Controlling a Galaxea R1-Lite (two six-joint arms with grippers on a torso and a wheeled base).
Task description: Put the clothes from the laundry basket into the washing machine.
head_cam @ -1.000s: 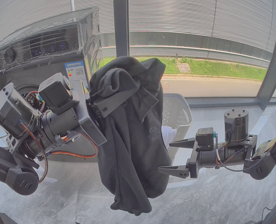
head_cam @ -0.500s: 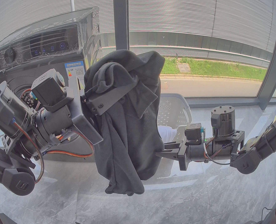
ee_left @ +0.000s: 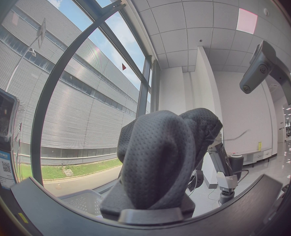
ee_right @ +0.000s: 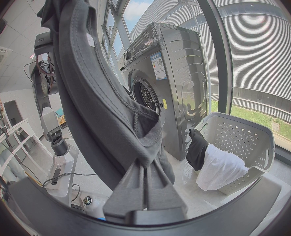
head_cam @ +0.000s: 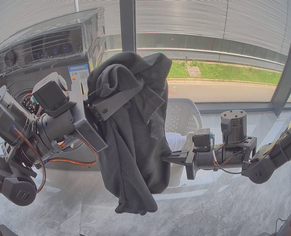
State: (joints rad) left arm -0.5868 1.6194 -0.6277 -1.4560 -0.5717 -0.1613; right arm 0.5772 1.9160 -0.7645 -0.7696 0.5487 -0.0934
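A black garment [head_cam: 135, 141] hangs from my left gripper [head_cam: 129, 87], which is shut on its bunched top, raised in front of the washing machine [head_cam: 50, 49]. In the left wrist view the garment [ee_left: 161, 154] drapes over that gripper and hides the fingertips. My right gripper [head_cam: 167, 157] is shut on the garment's lower right edge; in the right wrist view the hem [ee_right: 142, 128] is pinched where the right gripper [ee_right: 147, 169] closes. The grey laundry basket [head_cam: 186, 115] stands behind, holding a white cloth [ee_right: 221, 167] and a dark cloth [ee_right: 196, 148]. The machine's drum opening [ee_right: 145, 95] is open.
The washing machine [ee_right: 175, 79] stands left of the basket [ee_right: 250, 131], against a glass wall with a dark window post [head_cam: 127, 20]. The marble floor [head_cam: 201, 210] in front is bare. A stand with cables [ee_right: 58, 154] is off to one side.
My right gripper has moved left toward the hanging garment and gone from open to shut on its edge. My left gripper has lifted the garment slightly and shifted left.
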